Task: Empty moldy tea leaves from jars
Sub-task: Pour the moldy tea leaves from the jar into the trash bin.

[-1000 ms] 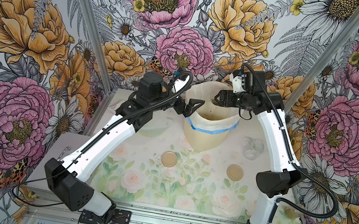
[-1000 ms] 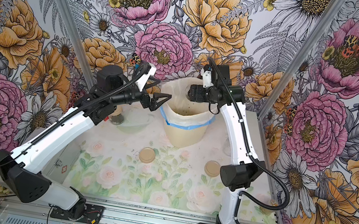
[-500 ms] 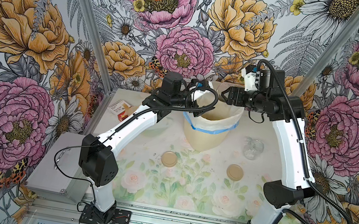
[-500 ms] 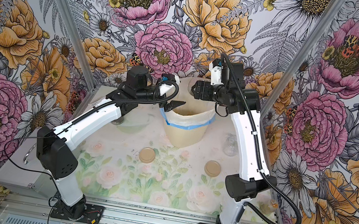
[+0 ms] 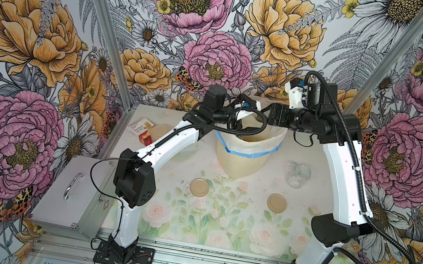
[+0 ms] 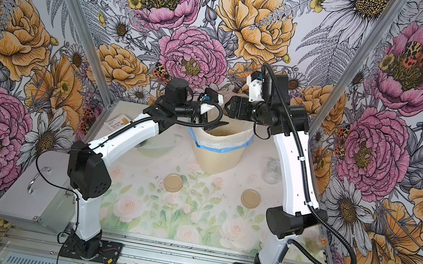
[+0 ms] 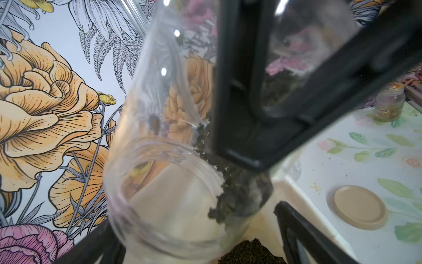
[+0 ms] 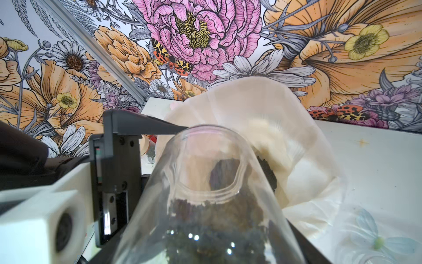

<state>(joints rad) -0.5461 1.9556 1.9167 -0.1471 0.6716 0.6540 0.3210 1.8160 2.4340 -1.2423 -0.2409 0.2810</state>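
Both white-and-black arms rose from their bases at the near edge of the table and arched inward, wrists nearly level and facing each other. The left claw [image 5: 246, 121] pointed toward the right side, its black fingers [image 7: 239, 96] wide open and empty. The right claw [image 5: 265, 110] pointed toward the left side, gripping a clear glass jar [image 8: 205, 194] tilted forward.

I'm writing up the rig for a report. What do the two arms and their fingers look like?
Both arms have white links, black joint housings and black bases on a metal rail. A black ribbed cable runs along each. White camera housings sit at the wrists. The fingers are black and angular.
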